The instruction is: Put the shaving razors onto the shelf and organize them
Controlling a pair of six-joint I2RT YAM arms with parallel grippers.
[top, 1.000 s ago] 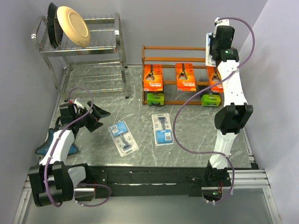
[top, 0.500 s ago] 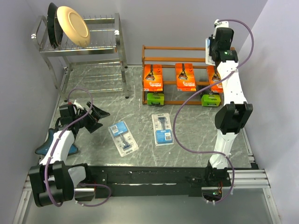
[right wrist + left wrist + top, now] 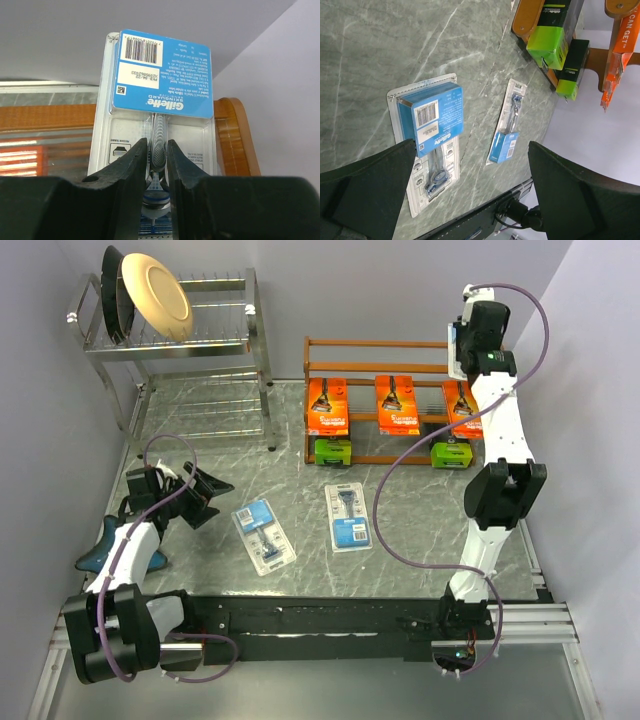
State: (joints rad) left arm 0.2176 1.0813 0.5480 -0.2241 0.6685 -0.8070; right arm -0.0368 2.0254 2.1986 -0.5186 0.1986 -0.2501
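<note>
The reddish-brown shelf stands at the back right. Three orange razor packs lean on its middle tier. Two lime-green boxes sit on its bottom tier. My right gripper is shut on a blue-and-clear blister card and holds it upright at the shelf's top right end; the jaws pinch the razor handle. Two more blister cards lie flat on the marble table. My left gripper is open and empty, left of the nearer card.
A chrome dish rack with plates stands at the back left. A blue star-shaped dish lies under the left arm. Grey walls close in on the left, back and right. The black base rail runs along the near edge.
My right gripper has shifted slightly to the right with the blister card, staying at the shelf's top tier. The left arm has barely moved.
</note>
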